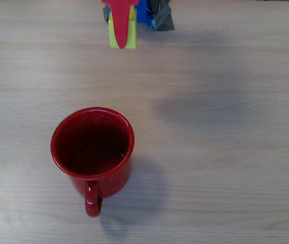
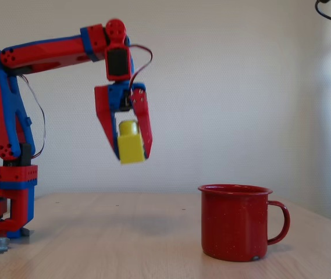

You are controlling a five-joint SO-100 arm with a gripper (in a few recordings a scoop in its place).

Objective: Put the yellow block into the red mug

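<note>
**Yellow block held up in the air, red mug waiting on the table**

The wooden table has little on it. The red mug stands upright on it by itself. Nothing lies between the mug and the block. In the overhead view, some grey tape and a bit of blue sit at the top edge, close to the arm's base.

The overhead view looks straight down into the mug. Its inside is dark red, and its handle points toward the bottom of the picture. In this view the yellow block sits at the top edge, with a red finger lying across it. The block is well apart from the mug here.

The fixed view shows the side. There the mug's handle points right. You can see the block is high above the table, higher than the mug's rim and off to its left. Its round stud points up and the block leans a little.

The red and blue arm stands at the left of the fixed view. It goes up, then reaches across to the right, and the wrist bends down. The gripper points at the table. Its two fingers are closed snugly on the sides of the yellow block.
</note>
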